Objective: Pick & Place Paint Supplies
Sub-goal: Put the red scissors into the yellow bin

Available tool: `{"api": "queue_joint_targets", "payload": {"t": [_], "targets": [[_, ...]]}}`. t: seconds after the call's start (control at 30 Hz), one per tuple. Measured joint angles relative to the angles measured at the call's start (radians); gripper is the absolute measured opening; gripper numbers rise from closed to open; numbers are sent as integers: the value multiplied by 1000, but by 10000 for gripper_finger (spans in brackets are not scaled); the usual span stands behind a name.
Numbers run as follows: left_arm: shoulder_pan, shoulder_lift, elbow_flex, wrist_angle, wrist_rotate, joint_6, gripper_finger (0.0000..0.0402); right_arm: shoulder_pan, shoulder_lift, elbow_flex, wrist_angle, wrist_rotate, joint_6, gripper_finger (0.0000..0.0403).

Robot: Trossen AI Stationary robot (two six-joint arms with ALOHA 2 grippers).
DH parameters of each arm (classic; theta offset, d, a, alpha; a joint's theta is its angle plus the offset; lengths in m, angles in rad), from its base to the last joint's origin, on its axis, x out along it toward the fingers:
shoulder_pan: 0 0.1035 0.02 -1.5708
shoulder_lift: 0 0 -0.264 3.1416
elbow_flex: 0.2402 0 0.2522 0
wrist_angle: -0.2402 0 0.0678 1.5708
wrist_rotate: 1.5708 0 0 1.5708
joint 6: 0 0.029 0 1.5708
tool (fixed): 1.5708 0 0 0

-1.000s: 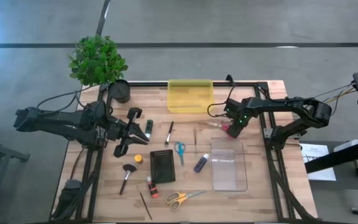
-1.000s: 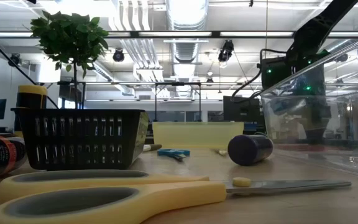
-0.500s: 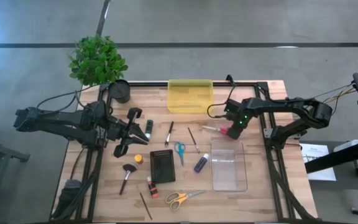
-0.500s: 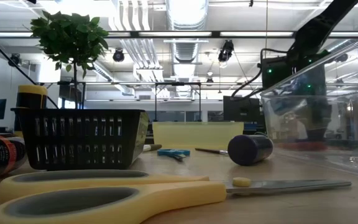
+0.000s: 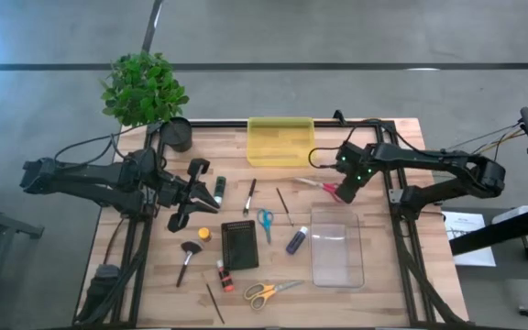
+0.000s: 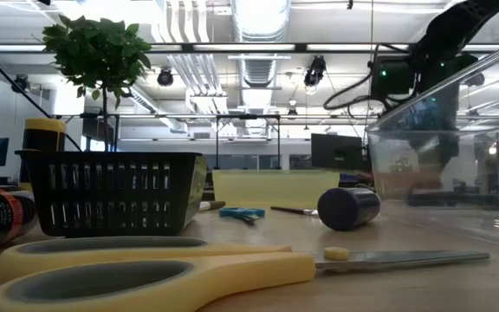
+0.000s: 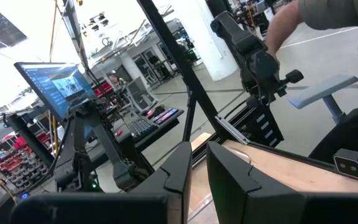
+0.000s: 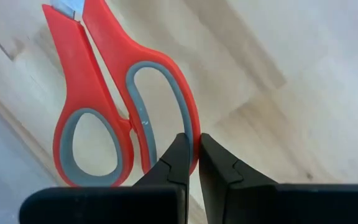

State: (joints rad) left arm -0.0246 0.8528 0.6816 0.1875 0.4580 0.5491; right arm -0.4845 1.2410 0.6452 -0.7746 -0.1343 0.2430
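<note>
From above, my right tool [image 5: 345, 190] sits closed over the red scissors [image 5: 324, 187], near the clear box [image 5: 337, 243]; the purple tube [image 5: 296, 241] lies just beside that box. My left tool [image 5: 191, 193] waits with a narrow gap, holding nothing. In the low view, the purple tube [image 6: 348, 208] rests on the surface [image 6: 258, 227]. The right wrist view shows my fingers [image 8: 178, 159] pinched on one red handle [image 8: 188, 118], probably to lift the scissors.

Robotics lab or workshop: exposed ceiling ducts [image 6: 258, 17], strip lights, monitor on stand [image 7: 58, 84], concrete floor [image 5: 337, 37].
</note>
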Motion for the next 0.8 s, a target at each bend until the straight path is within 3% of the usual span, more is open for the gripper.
{"api": "queue_joint_targets", "payload": {"t": [0.37,0.8], "targets": [[0,0,0,2,0,3,57,0,60,244,5,92,-72,8],[0,0,0,4,-1,3,57,-110,537,742,-72,139,-257,8]]}}
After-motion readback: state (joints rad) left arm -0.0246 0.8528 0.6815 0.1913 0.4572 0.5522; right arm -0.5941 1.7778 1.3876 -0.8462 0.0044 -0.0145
